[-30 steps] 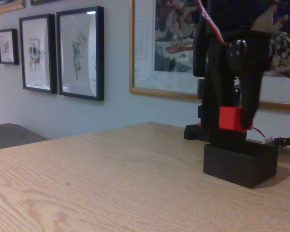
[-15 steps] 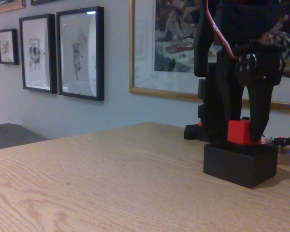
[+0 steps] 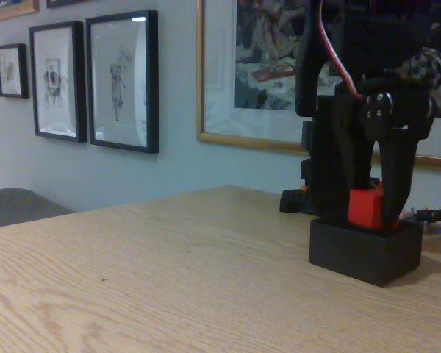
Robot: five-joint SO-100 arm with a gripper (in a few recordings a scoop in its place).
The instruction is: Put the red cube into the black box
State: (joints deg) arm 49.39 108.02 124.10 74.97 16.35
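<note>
One wooden table [image 3: 169, 272] fills the near ground of the fixed view, with framed pictures [image 3: 121, 79] on the far wall. One black box [image 3: 364, 252] sits on the table at the right. One black gripper [image 3: 367, 213] hangs over the box, its fingers clamped on the one red cube [image 3: 364, 207], whose lower edge dips just below the box's rim.

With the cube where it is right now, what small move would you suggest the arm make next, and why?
Probably open the end effector and let go. The small matte red cube is held between the black fingers, its lower edge dipping just behind the top rim of the low matte black rectangular box. A release from here should drop it inside, though the box floor is hidden.
</note>
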